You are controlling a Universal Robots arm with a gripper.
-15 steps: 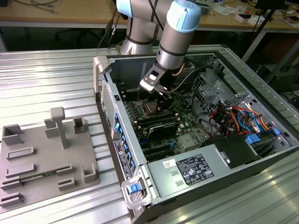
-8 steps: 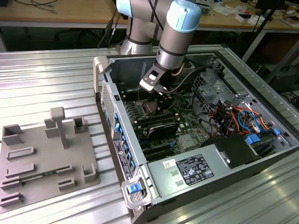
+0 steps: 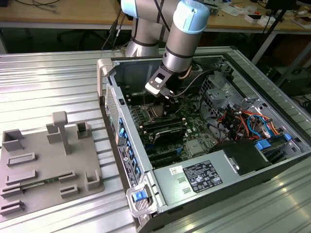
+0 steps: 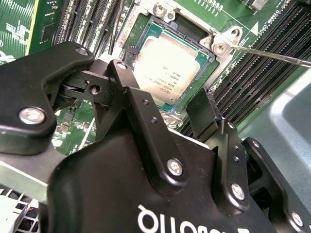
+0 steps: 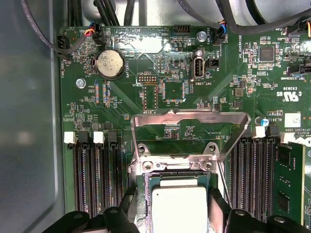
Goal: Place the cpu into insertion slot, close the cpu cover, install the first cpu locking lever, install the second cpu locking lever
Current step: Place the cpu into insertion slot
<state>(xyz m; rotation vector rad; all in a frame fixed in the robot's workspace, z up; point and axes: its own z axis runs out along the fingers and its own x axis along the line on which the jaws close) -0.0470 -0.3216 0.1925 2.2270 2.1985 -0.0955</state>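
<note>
Between the two black fingers (image 4: 201,109) of the gripper (image 4: 160,87) lies the cpu (image 4: 172,63), a small flat square chip with a silvery-grey metal top. The fingers are spread wide, one on either side of the chip and clear of its edges, gripping nothing. In both wrist views the chip sits flat inside the insertion slot (image 4: 184,24), a square socket with a dark frame and silver metal rim.

Just beyond the socket in the first wrist view, the cpu cover (image 5: 189,115), a thin silver metal frame with a square window, stands swung up on its hinge, so the chip is uncovered. A thin silver wire lever (image 4: 272,55) sticks out from one corner of the socket, unlatched.

Long narrow black memory slots (image 5: 97,179) flank the socket on both sides; one slot holds a green memory module (image 5: 286,179). A round silver coin battery (image 5: 109,64) sits in its holder on the green motherboard (image 5: 126,97).

From the exterior view, the gripper (image 3: 167,99) hangs low inside the open grey computer case (image 3: 126,145), which also holds a grey power supply box (image 3: 204,174) and bundled cables. The case lies on a ribbed metal table (image 3: 48,82). Toward the exterior view's left rests a grey plastic fixture tray (image 3: 48,165) with a thin green strip (image 3: 39,182) in one recess.
</note>
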